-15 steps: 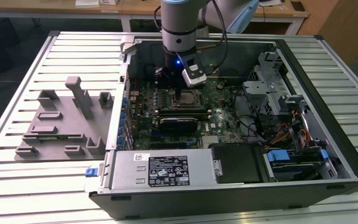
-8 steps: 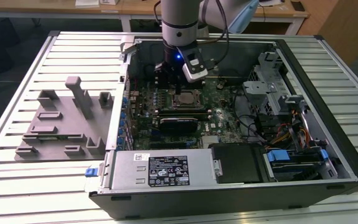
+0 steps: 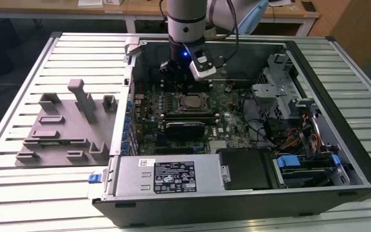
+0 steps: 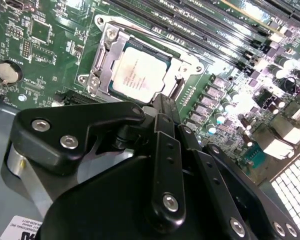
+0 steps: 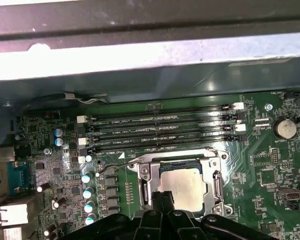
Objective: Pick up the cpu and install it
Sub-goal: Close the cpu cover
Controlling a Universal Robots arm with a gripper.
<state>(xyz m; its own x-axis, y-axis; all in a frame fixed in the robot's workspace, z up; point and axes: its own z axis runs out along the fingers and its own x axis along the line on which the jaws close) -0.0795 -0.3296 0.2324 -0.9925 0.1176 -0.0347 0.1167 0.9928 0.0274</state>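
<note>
While the cpu [image 3: 190, 102] is sitting in its socket [image 3: 174, 102] mid-frame in the exterior view, the end effector [image 3: 184, 92] is hanging just above. Second wrist view: end effector [image 4: 162, 103] is showing closed, empty, beside the cpu [image 4: 140, 75]. First wrist view: cpu [image 5: 187, 185] is lying flat in socket [image 5: 145, 175].
</note>
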